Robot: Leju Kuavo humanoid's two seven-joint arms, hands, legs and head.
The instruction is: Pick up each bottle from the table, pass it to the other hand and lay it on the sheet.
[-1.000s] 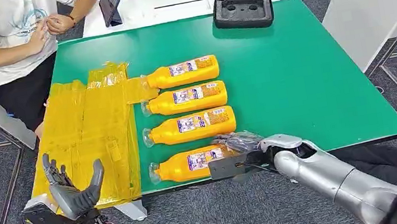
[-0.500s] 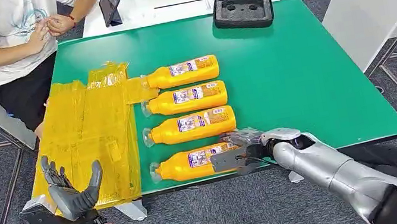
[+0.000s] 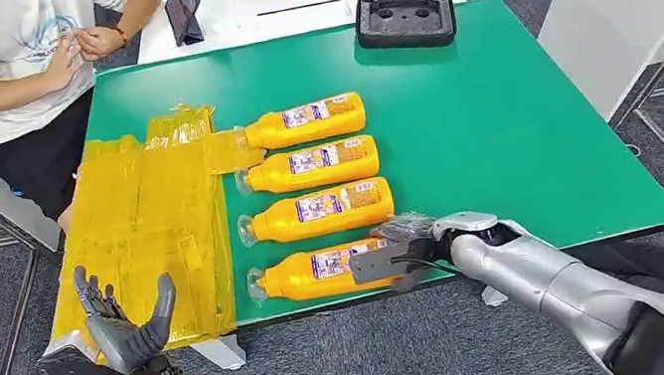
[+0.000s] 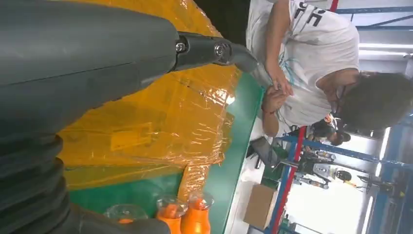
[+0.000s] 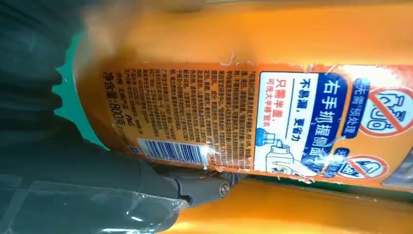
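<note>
Four orange bottles lay on the desk [image 3: 518, 118]: the nearest bottle [image 3: 316, 272] under the right hand [image 3: 396, 250], then a second [image 3: 317, 211], third [image 3: 310, 166] and fourth [image 3: 305, 121] beyond it. One yellow sheet [image 3: 148, 227] lay ahead of the left hand [image 3: 124, 326].

1. 4 bottles lie in a close column; the nearest bottle [image 3: 316, 272] sits at the table [image 3: 523, 147] edge.
2. Open green surface lies right of the column.
3. The yellow sheet [image 3: 153, 226] lies bare.
4. A black case [image 3: 403, 0] occupies the far edge.
</note>
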